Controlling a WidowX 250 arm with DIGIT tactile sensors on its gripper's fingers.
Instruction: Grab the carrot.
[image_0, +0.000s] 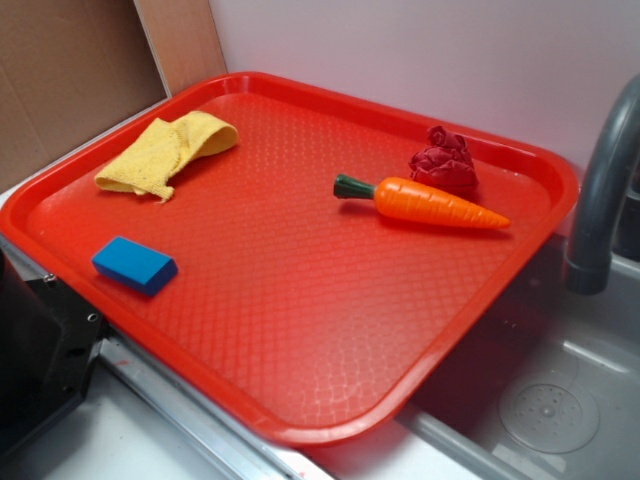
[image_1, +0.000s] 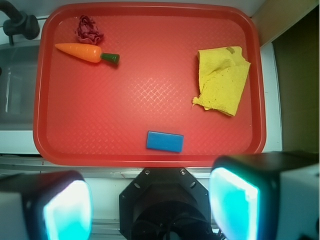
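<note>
The carrot (image_0: 425, 201) lies flat on the red tray (image_0: 300, 330) toward its far right, orange with a dark green stem cap pointing left. In the wrist view the carrot (image_1: 82, 52) is at the upper left, its stem pointing right. My gripper (image_1: 150, 207) is open and empty, high above the robot base and off the tray's near edge, far from the carrot. Its two pads (image_1: 67, 210) glow cyan at the bottom corners. The gripper is out of the exterior view.
A dark red raspberry-like toy (image_0: 443, 160) sits just behind the carrot. A yellow cloth (image_0: 165, 152) and a blue block (image_0: 135, 264) lie on the tray's left side. A grey faucet (image_0: 605, 190) and a sink (image_0: 550, 400) are at the right.
</note>
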